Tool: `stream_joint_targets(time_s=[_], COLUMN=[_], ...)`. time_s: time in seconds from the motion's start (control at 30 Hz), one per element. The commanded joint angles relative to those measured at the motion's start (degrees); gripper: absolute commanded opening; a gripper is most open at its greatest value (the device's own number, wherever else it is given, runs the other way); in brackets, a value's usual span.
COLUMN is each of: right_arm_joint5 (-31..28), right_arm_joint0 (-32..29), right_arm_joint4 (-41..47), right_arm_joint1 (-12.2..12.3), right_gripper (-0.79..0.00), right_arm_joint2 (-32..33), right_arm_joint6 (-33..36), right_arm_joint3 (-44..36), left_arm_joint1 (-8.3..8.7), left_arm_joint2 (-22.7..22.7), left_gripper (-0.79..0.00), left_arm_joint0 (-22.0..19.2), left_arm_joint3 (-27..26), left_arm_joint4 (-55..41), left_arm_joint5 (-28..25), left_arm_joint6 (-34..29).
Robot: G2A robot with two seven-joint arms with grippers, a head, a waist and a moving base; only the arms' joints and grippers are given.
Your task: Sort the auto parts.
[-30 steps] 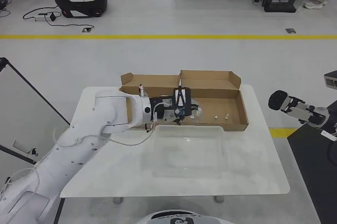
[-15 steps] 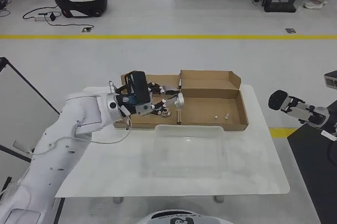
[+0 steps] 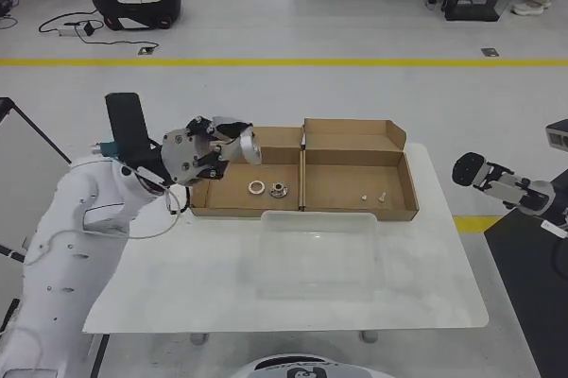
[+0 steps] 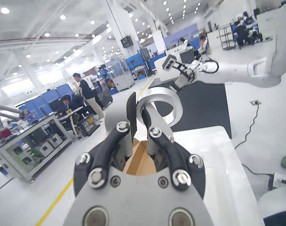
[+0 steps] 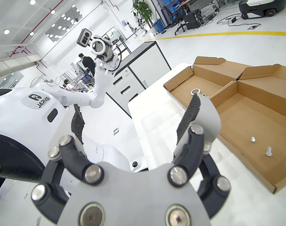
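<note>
— Up and back goes the left arm: a second ago its gripper was already well above the cardboard box (image 3: 350,142) by the middle divider, and now it is raised over the box's far left corner. The right arm has kept its place off the table's right edge.
— Start with the big things. How does the table (image 3: 217,283) look?
— It is white with rounded corners. The box lies along its far side, lids folded back, split into a left and a right compartment. A clear bin (image 3: 318,216) sits just in front of the box, near the table's middle.
— And the grippers?
— The left gripper (image 4: 138,111) is well above the table and its jaws are clamped on the wall of a metal ring (image 4: 174,109), one finger inside the ring and one outside. The right gripper (image 5: 136,104) hangs beyond the table's right side with its jaws wide apart, holding nothing.
— So the ring is in the air?
— Yes, it is held aloft and touches neither box nor table.
— What is in the box?
— The left compartment holds a flat washer (image 3: 256,186), with a small round part (image 3: 279,190) just beside it. The right compartment holds a bolt (image 3: 364,197) and a second bolt (image 3: 382,197), close together near the front wall.
</note>
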Motion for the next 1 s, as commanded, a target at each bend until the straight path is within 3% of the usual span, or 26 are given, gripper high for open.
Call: stream_joint_targets(time_s=[0.0, 0.57, 0.97], right_arm_joint5=[0.00, 0.00, 0.00], right_arm_joint0=[0.00, 0.00, 0.00], right_arm_joint4=[0.00, 0.00, 0.00], right_arm_joint1=[0.00, 0.00, 0.00], right_gripper=[0.000, 0.000, 0.000], right_arm_joint2=[0.00, 0.00, 0.00], right_arm_joint6=[0.00, 0.00, 0.00], right_arm_joint3=[0.00, 0.00, 0.00], left_arm_joint1=[0.01, -0.30, 0.45], left_arm_joint2=[-1.40, -10.56, -14.07], left_gripper=[-0.785, -0.785, -0.785], left_arm_joint0=[0.77, 8.09, 10.73], left_arm_joint3=[-0.15, -3.18, -4.56], left_arm_joint4=[-2.07, -11.25, -6.52], left_arm_joint5=[-1.06, -5.86, -5.86], left_arm_joint6=[2.33, 13.38, 6.96])
